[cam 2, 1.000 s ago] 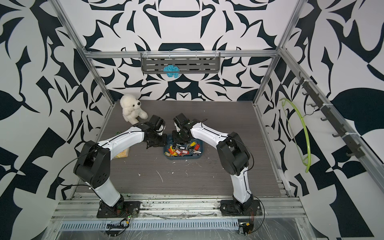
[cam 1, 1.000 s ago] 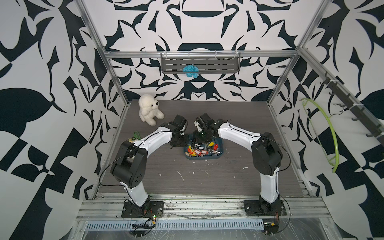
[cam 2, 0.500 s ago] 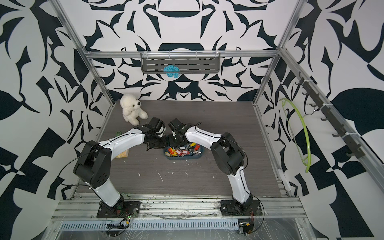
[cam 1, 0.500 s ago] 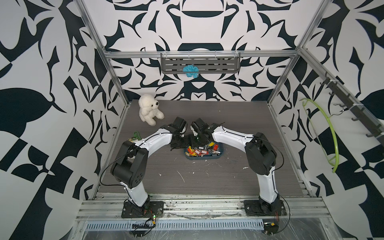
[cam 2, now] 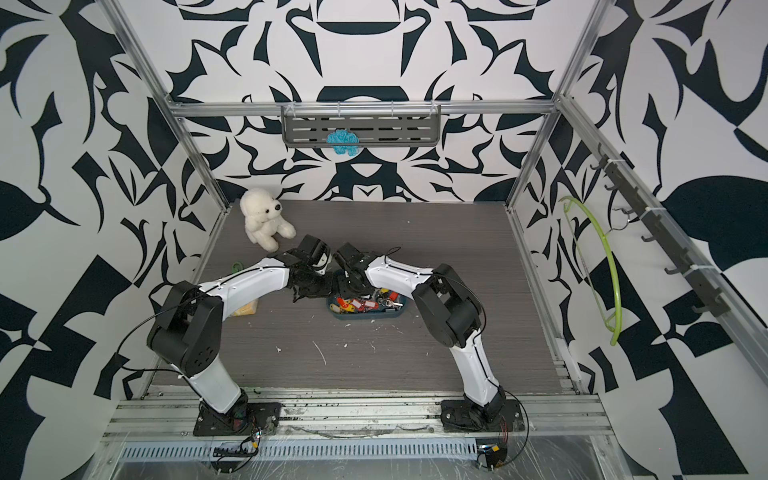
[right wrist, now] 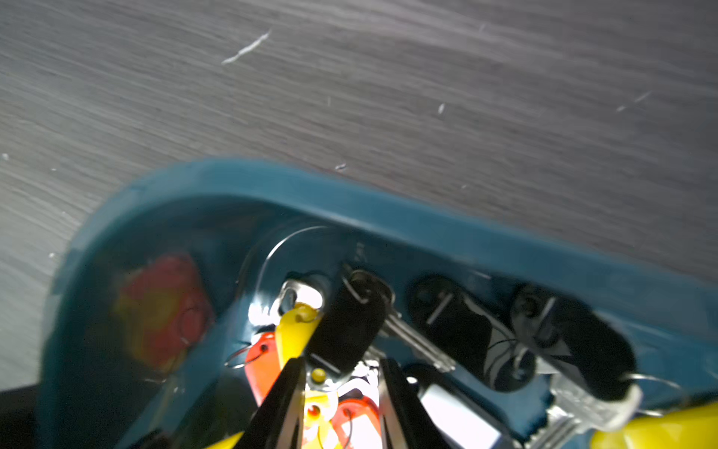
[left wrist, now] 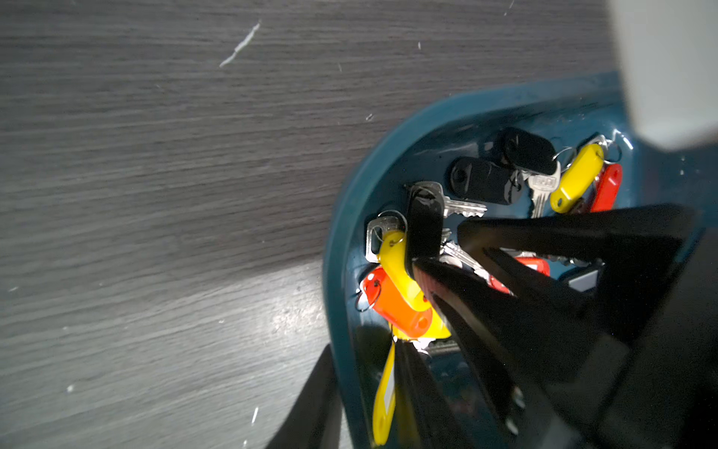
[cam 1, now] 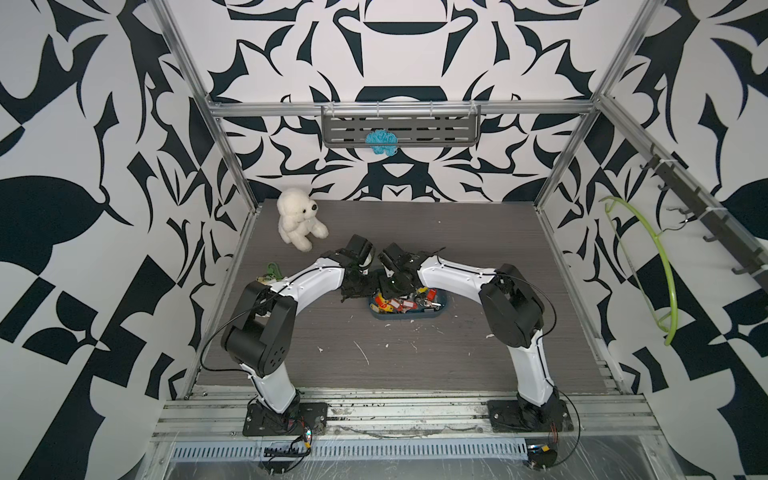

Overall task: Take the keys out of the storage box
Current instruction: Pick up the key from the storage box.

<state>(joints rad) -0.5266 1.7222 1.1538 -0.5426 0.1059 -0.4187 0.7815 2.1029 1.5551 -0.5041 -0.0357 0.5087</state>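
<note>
Keys (cam 1: 397,304) are piled in the storage box (cam 1: 409,318), red, yellow and black tags tangled together. The box sits mid-tabletop (cam 1: 415,365) between the two arms. Right end effector (right wrist: 342,375) is down inside the box at the end nearer the left arm, fingers still apart and closing on the end of a black-tagged key (right wrist: 345,330), which lies on the pile. A yellow tag (right wrist: 293,334) and a red tag (right wrist: 262,363) lie right against it with rings overlapping, so it's crowded there. Left end effector (left wrist: 363,392) is clamped narrow on that same end wall, one finger outside, one inside. A second yellow tag (left wrist: 384,396) sits just beside the inner finger. Both wrists stack over that end and hide it in both top views. Further out: white plush bear (cam 1: 299,220) at the back left corner, well apart from the box; small green thing (cam 1: 272,270) by the left arm; white specks (cam 1: 359,352) in front of the box; blue tuft (cam 1: 380,141) on the back-wall rack (cam 1: 436,133); green hanger (cam 1: 660,266) on the right wall.
</note>
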